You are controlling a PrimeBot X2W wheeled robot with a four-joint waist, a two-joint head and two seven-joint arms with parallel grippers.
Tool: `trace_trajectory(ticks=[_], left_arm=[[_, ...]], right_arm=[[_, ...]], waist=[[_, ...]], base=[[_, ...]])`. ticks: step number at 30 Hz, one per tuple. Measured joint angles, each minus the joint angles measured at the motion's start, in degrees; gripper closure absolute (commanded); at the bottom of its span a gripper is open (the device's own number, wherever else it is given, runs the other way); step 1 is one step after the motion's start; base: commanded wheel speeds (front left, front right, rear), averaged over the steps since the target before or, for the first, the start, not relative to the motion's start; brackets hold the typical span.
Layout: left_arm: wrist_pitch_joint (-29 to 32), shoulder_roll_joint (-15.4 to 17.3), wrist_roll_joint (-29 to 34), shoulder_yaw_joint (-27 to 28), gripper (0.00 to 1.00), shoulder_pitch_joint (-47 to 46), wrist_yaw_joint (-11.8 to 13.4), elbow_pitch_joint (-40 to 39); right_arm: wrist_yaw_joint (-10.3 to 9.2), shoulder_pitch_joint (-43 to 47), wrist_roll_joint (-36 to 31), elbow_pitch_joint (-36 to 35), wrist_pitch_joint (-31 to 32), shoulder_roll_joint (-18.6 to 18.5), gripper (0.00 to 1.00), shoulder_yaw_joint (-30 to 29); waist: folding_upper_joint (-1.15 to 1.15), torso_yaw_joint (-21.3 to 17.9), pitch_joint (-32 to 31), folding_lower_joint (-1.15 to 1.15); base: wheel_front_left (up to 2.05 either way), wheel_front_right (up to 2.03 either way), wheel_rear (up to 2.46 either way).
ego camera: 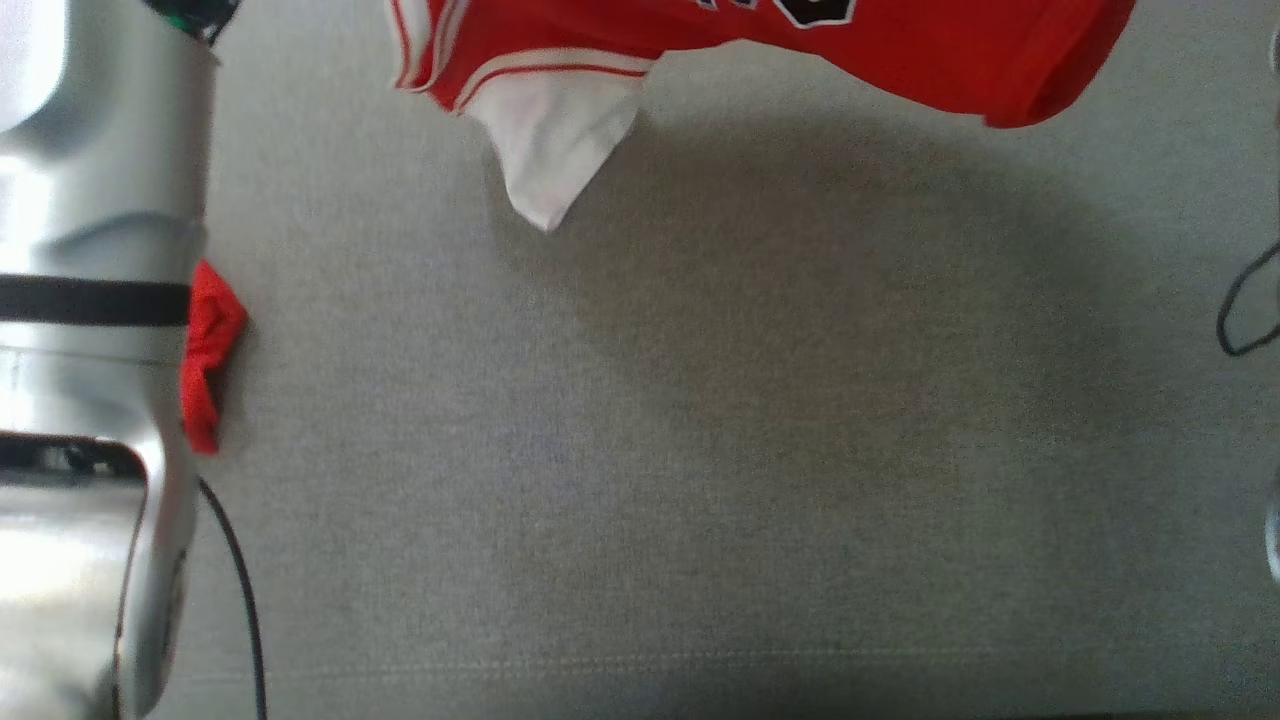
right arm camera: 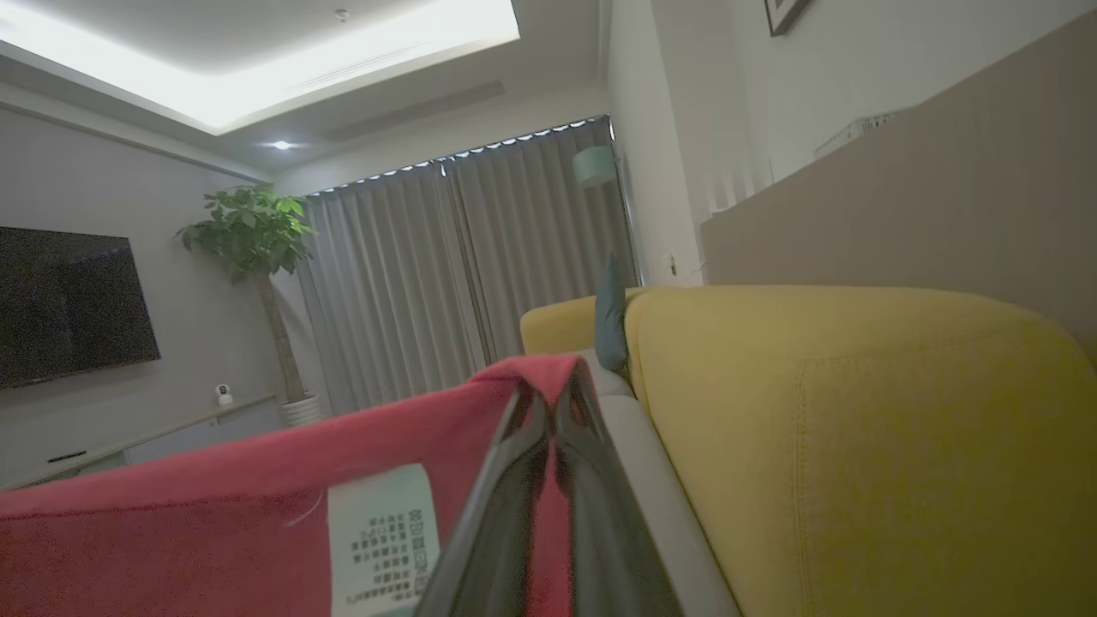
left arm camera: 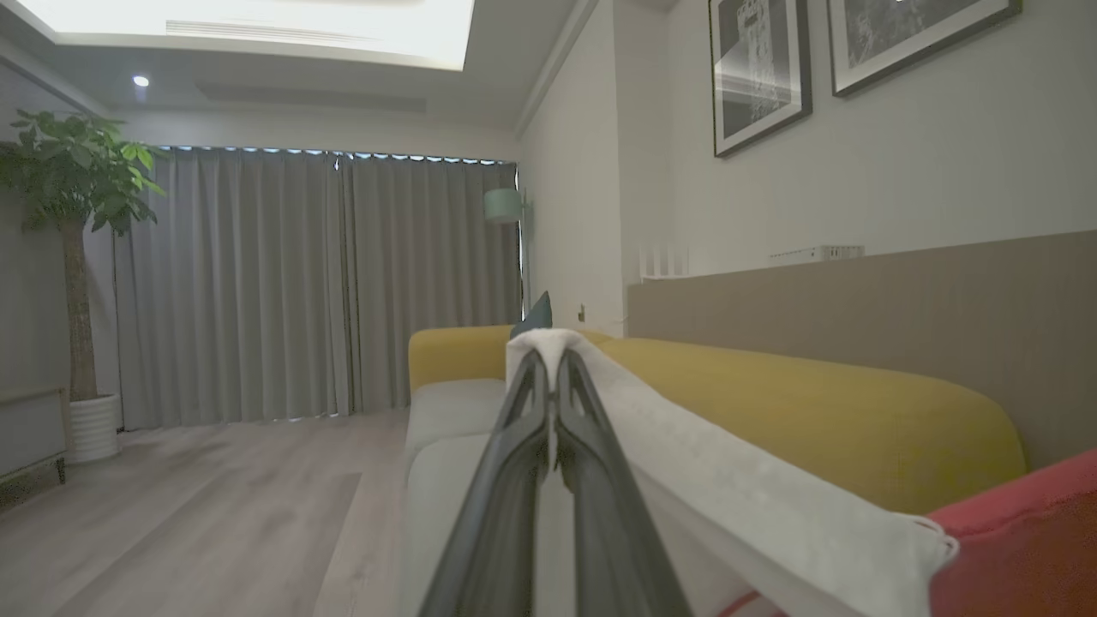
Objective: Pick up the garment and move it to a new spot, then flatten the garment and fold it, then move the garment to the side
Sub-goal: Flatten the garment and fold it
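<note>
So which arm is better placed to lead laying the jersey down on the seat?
Left, probably: left gripper is shut on the white edge of the jersey, its forearm over the grey seat. The right gripper is shut on red fabric by the label.

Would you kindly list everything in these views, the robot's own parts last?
garment: one, red with white trim, top of head view
care label: one, white, on the garment
sofa: one, yellow back, grey seat, under the garment
cushion: one, teal, sofa's far end
curtains: one set, grey, far wall
plant: one, green, white pot, beside the curtains
framed pictures: two, black frames, wall above the sofa
television: one, black, wall facing the sofa
left gripper: one, dark, shut on the garment's white edge
right gripper: one, dark, shut on the garment's red edge
left forearm: one, silver, head view's left edge
</note>
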Motion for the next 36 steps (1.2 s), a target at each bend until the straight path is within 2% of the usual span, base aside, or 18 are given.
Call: trace_trajectory(ticks=[4, 7, 12, 16, 21, 27, 32, 36], left_arm=[[0.0, -1.4, 0.0, 0.0, 1.00, -0.2, -0.6, 4.8], [0.0, -1.6, -0.4, 0.3, 1.00, 0.1, -0.7, 6.9], [0.0, -1.6, -1.4, 1.7, 1.00, 2.9, -0.7, 8.1], [0.0, -1.6, -2.5, 2.5, 1.00, 7.1, -0.7, 7.7], [0.0, -1.6, -2.9, 4.7, 1.00, 15.0, -0.7, 4.8], [0.0, -1.6, -3.0, 7.1, 1.00, 30.4, -0.7, -0.6], [0.0, -2.1, -3.0, 6.6, 1.00, 45.2, -0.7, -5.9], [1.7, -1.9, -4.2, 6.2, 1.00, 55.8, -0.3, -12.9]], right_arm=[[0.00, -4.2, 0.1, 7.1, -1.9, 0.1, 1.00, 3.2], [0.00, -5.5, 1.0, 10.0, -3.1, 0.1, 1.00, 6.4], [0.00, -5.0, 3.7, 11.3, -4.2, 0.0, 1.00, 11.8], [0.00, -2.1, 7.2, 9.2, -4.9, -0.8, 1.00, 14.7], [0.00, 7.3, 10.7, 4.1, -5.5, -2.8, 1.00, 16.3], [0.00, 22.8, 13.6, -2.4, -3.7, -3.4, 1.00, 16.4], [0.00, 37.8, 14.4, -7.9, 0.0, -2.9, 1.00, 11.4], [0.00, 49.1, 13.5, -13.7, 5.2, -0.1, 1.00, 6.0]], waist=[[0.00, 0.4, 4.2, 0.01], [0.00, 0.7, 7.2, 0.01], [0.00, 0.7, 10.7, 0.02], [0.00, 0.6, 11.9, 0.02], [0.00, 0.8, 10.9, 0.00], [0.00, 1.1, 7.8, 0.00], [0.00, 1.5, 3.8, -0.01], [0.00, 1.7, 0.3, -0.01]], base=[[0.00, 0.00, 0.00], [0.00, 0.00, 0.00], [0.00, 0.00, 0.00], [0.00, 0.00, 0.00], [0.00, 0.00, 0.00], [0.00, 0.00, 0.00], [0.00, 0.00, 0.00], [0.00, 0.00, 0.00]])
